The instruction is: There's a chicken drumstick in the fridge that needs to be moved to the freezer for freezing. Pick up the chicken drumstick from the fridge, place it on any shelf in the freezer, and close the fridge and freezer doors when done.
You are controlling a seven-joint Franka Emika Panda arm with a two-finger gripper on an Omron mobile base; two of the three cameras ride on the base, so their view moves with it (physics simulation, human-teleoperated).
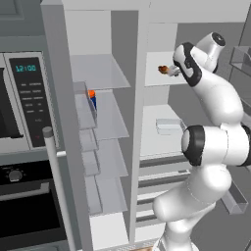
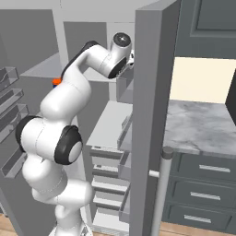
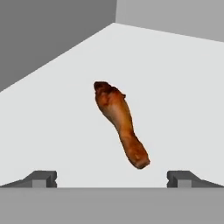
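The chicken drumstick [image 3: 120, 122] lies flat on a white shelf of the fridge [image 1: 162, 37], an orange-brown lump with its thin end nearest the hand. It also shows as a small brown spot, the chicken drumstick [image 1: 163, 69], on the upper white shelf. My gripper [image 3: 113, 179] is open and hovers just short of it, one fingertip [image 3: 43, 178] on each side, touching nothing. The gripper [image 1: 172, 71] sits right beside the meat in the left base view. Left of the fridge stands the freezer [image 1: 122, 49], with a translucent glass shelf [image 1: 100, 71] and more below.
Both doors stand open: the freezer door [image 1: 63, 122] with its handle [image 1: 55, 181] at left, the fridge door [image 2: 152, 115] at right. A blue can with an orange top [image 1: 91, 98] sits at the freezer side. A white box [image 1: 169, 125] lies on a lower fridge shelf.
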